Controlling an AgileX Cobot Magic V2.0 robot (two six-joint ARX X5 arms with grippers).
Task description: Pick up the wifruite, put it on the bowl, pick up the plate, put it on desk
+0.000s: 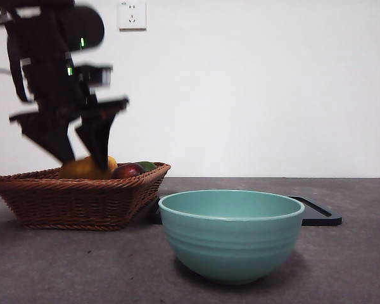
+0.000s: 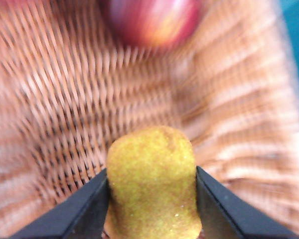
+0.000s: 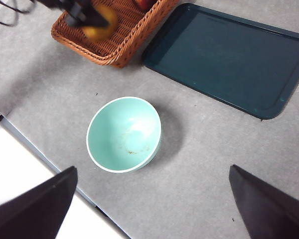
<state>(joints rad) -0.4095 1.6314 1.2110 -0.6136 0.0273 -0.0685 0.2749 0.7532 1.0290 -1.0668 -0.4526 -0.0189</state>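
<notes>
**Left claw clamping the wifruite over the basket**

You are holding the wifruite (image 2: 152, 181) in the left claw (image 2: 152, 199): its two jaws are pressing on the fruit's sides, and the fruit's long axis is running out along the jaws, away from the wrist. In the front view that claw (image 1: 82, 149) is sitting just above the basket (image 1: 76, 202), at the rim's height, and the picture is blurring there.

The move ahead is turning on one relation: the bowl (image 1: 231, 234) is lying to the side of the basket, well apart from the claw, nearer the front edge of the worktop (image 1: 354, 266). You are likely needing to lift clear of the basket rim first, then carry across and lower over the bowl's mouth.

The bowl (image 3: 123, 134) is standing upright and holding nothing but a few faint specks. The basket is still holding an apple (image 2: 152, 20), a dark red fruit (image 1: 127, 170) and something green behind it. The tray (image 3: 229, 59) beside the basket is carrying nothing.

Your right claw (image 3: 149, 204) is waiting high above the bowl, jaws wide apart.
</notes>
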